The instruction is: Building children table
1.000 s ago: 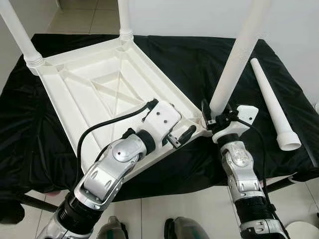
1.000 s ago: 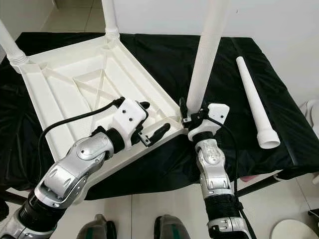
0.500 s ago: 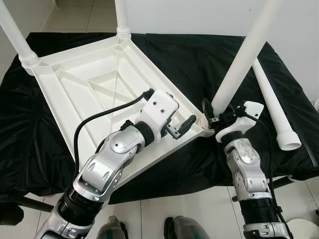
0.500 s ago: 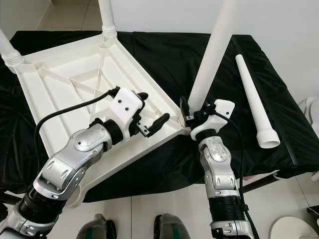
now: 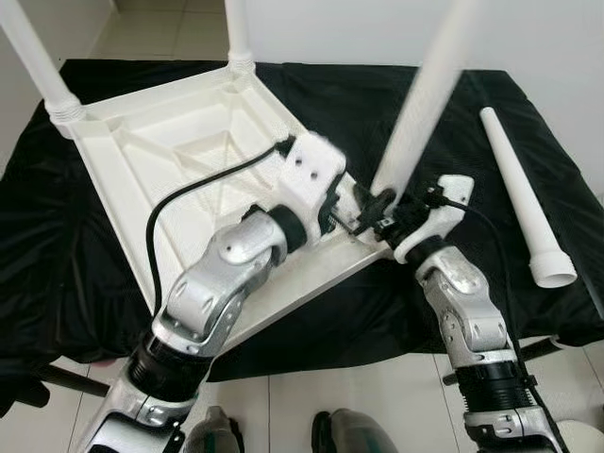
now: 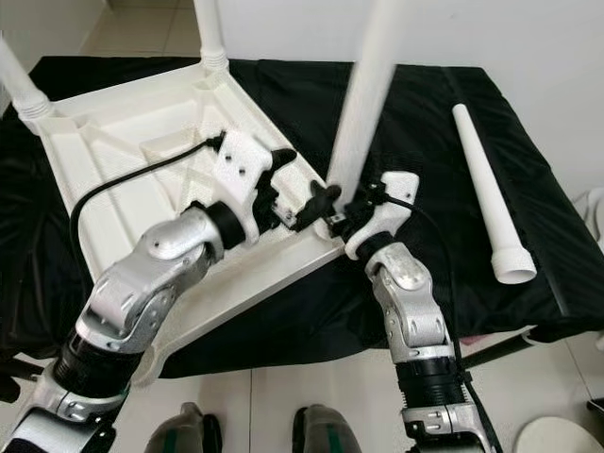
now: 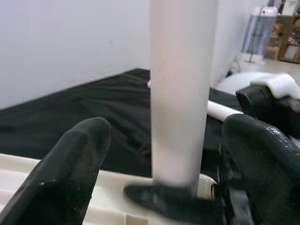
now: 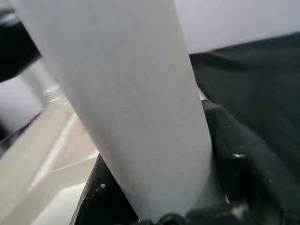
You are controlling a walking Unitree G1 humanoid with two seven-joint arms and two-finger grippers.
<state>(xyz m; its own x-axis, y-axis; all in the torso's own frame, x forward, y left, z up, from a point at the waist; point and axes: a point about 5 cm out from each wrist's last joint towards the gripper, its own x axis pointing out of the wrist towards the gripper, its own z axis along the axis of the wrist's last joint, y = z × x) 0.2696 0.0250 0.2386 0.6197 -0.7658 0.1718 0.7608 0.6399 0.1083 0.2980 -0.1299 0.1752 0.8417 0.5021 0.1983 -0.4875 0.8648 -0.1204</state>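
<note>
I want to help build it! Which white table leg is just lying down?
The loose leg lying flat on the black cloth, at the robot's right. The other three stand upright at the upside-down tabletop's corners.

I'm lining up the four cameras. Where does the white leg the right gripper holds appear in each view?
Left eye view: white leg rises from right of centre, at the tabletop corner.
Right eye view: near centre.
Left wrist view: upright, middle.
Right wrist view: close up, between the fingers of the right gripper.
Shared landmark: black cloth.
</note>
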